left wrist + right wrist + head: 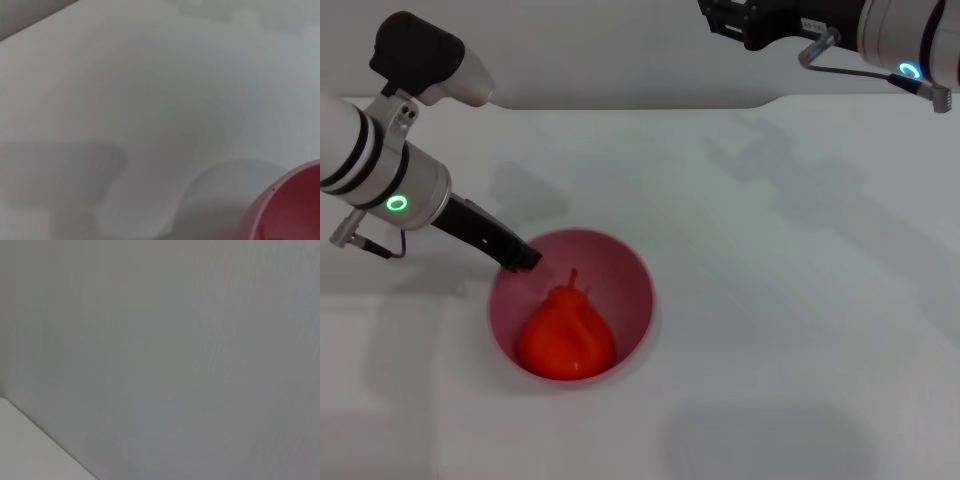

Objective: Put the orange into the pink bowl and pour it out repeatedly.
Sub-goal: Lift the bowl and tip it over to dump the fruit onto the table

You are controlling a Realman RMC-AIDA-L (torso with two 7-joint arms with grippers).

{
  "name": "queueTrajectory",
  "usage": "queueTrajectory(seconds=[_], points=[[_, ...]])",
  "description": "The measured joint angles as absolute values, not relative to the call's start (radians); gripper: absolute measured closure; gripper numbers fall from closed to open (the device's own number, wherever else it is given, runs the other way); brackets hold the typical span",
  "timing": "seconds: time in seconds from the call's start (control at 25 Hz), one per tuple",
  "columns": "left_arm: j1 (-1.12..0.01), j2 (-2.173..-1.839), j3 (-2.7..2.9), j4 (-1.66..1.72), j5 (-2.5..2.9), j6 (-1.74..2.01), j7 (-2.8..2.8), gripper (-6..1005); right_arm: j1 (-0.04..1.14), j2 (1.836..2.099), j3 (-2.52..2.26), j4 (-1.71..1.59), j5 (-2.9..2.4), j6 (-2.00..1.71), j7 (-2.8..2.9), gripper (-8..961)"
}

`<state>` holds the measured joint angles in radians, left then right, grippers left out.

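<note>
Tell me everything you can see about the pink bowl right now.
The pink bowl is round, deep and plain, of glossy, smooth plastic by the look of it. It stands upright on the white table, toward the robot's left. The orange lies inside it, stem pointing up and away. The left gripper is at the bowl's far-left rim; it grips the rim.

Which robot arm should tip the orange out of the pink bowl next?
Probably the left. The left gripper is already at the pink bowl rim, with the orange inside. The right gripper is far away, up at the table's back edge.
</note>
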<state>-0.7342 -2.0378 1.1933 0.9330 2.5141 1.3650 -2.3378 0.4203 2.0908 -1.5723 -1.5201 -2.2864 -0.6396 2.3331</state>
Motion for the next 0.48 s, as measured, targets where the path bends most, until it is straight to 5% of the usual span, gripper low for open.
queueTrajectory(seconds=[0.48], points=[[-0.736, -2.042, 1.193, 0.932, 2.519, 1.351, -2.349, 888, 0.42, 2.089, -1.572, -1.512, -2.268, -0.639, 2.333, 375]])
